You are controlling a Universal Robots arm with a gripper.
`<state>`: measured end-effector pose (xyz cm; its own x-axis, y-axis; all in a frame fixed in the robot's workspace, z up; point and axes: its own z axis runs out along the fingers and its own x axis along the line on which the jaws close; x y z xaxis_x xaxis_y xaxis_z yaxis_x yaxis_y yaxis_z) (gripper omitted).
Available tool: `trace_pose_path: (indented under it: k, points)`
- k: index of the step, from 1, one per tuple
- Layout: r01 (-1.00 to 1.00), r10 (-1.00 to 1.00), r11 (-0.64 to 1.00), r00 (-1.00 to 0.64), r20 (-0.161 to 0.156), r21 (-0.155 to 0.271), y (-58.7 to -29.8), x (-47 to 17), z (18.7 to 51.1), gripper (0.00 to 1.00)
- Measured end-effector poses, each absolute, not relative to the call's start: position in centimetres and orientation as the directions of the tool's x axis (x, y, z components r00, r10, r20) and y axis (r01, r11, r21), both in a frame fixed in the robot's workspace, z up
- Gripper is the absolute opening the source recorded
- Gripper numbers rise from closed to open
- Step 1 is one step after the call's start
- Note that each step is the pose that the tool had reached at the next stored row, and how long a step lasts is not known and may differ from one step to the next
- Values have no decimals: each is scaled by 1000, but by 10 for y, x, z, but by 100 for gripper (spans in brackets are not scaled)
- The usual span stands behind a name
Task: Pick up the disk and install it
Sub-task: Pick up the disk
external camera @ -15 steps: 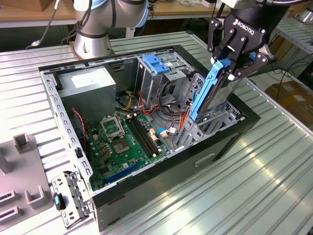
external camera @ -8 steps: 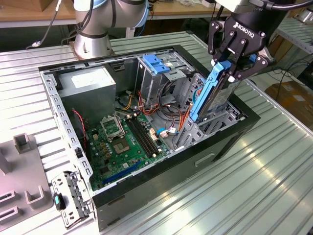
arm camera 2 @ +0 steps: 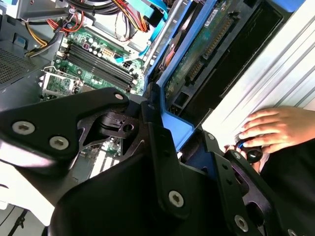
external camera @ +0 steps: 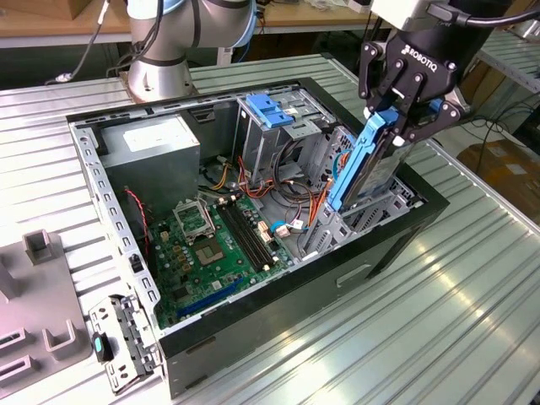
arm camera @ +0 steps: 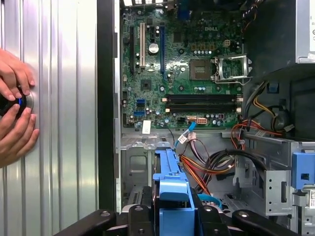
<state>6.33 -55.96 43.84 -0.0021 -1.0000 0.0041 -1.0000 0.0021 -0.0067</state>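
My gripper [external camera: 395,118] is shut on the disk [external camera: 369,162], a grey drive in a blue plastic carrier frame. The disk hangs steeply tilted, edge down, over the drive bay [external camera: 381,208] at the exterior view's right end of the open computer case [external camera: 278,291]. Its lower end sits among the bay's metal walls and orange cables. In the second wrist view the disk's [arm camera 2: 201,55] green circuit board faces the camera, with a black finger [arm camera 2: 158,140] pressed on the blue frame. In the first wrist view the disk's blue frame [arm camera: 172,194] stands between the black fingers.
Inside the case lie the motherboard [external camera: 211,245], a grey power supply box [external camera: 156,145] and a tall metal cage with a blue top [external camera: 270,111]. A person's hands [arm camera: 14,110] rest on a dark knob on the ribbed table. A grey fixture [external camera: 42,295] stands at the exterior view's left.
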Motion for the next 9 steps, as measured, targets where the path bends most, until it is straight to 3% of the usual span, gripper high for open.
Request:
trace_pose_path:
  k: [9]
  points:
    - [-1000, -1000, 2, -2, 4, -7, -560, 64, 431, 37]
